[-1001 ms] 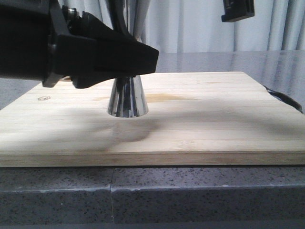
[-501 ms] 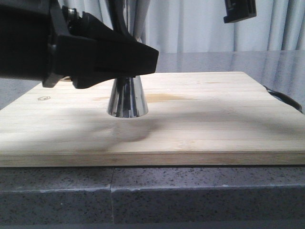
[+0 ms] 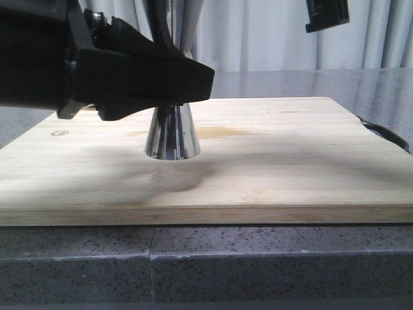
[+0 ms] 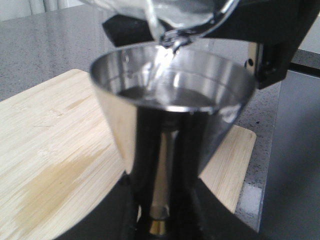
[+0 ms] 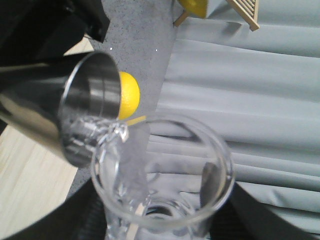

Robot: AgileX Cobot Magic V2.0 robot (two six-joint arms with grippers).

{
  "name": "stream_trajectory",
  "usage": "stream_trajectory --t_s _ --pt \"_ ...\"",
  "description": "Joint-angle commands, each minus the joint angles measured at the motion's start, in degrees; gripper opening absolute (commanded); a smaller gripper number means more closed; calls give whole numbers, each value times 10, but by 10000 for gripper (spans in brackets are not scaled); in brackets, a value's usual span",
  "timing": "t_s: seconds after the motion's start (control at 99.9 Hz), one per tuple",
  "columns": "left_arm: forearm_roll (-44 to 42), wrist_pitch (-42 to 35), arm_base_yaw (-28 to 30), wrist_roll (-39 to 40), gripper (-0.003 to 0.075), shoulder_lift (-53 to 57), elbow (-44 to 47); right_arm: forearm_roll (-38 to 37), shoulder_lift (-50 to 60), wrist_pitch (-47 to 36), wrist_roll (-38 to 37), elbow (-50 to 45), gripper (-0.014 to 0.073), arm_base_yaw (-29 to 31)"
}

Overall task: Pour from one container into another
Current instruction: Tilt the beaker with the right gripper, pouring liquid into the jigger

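Observation:
The steel jigger (image 3: 171, 134) is held upright just above the wooden board (image 3: 277, 161). My left gripper (image 3: 193, 81) is shut on its narrow gold-banded waist and hides it in the front view. In the left wrist view the jigger's wide cup (image 4: 170, 95) fills the middle above my left gripper (image 4: 162, 212). The tilted clear glass beaker (image 4: 172, 12) sends a thin stream of clear liquid into the cup. In the right wrist view my right gripper (image 5: 162, 222) is shut on the beaker (image 5: 165, 175), whose lip sits over the jigger's rim (image 5: 92, 107).
My right gripper (image 3: 327, 14) shows only partly at the top of the front view. A yellow round object (image 5: 129, 95) lies on the grey counter behind the jigger. A black curved thing (image 3: 387, 135) sits at the board's right edge. A curtain hangs behind.
In the front view the right gripper has barely moved. The left arm and the jigger have stayed put.

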State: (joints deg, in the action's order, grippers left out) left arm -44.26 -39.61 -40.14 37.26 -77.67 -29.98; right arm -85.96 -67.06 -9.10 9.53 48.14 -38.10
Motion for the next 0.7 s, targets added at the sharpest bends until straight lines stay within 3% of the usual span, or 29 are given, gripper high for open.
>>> stream_trajectory --t_s 0.0,0.691 --pt "21 -43 1 5 -19 14 -15 -5 8 -5 2 22 164 -1" --pt "21 -43 1 5 -19 14 -15 -25 8 5 2 22 164 -1"
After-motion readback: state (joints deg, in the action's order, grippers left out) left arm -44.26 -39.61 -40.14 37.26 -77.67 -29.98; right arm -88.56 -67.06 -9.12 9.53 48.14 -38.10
